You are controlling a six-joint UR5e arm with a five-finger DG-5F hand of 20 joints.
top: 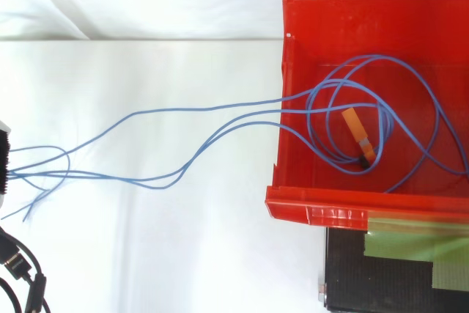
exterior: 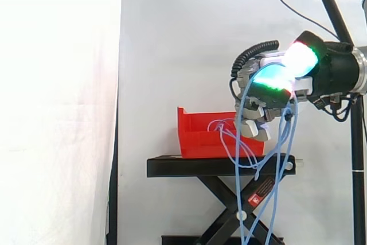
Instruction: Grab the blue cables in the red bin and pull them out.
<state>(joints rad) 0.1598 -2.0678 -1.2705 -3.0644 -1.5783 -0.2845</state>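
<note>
Red bin (exterior: 200,139): stands on the black surface (exterior: 172,166), open top upward, with its lower front wall turned toward the robot hand.
Blue cables (top: 220,108): part of them lies in loose, overlapping loops on the floor of the red bin. From there several strands climb over the bin's front wall and run outward, well clear of the bin, up to the robot hand. In the side view more strands hang from the hand in long loops, down past the edge of the surface beside the red bin.
Robot hand (exterior: 265,98): held in the air well out from the red bin's front wall, not touching the bin. Its fingers are curled in, clamped round the blue cables, which pass through the grip and drape over it. The fingertip pads glow cyan, green and white.
Orange piece (top: 357,131): a small oblong part with a dark end, lying on the floor of the red bin, inside the cable loops and touching them.
Curtain (exterior: 57,113): white, hanging to one side of the red bin.
</note>
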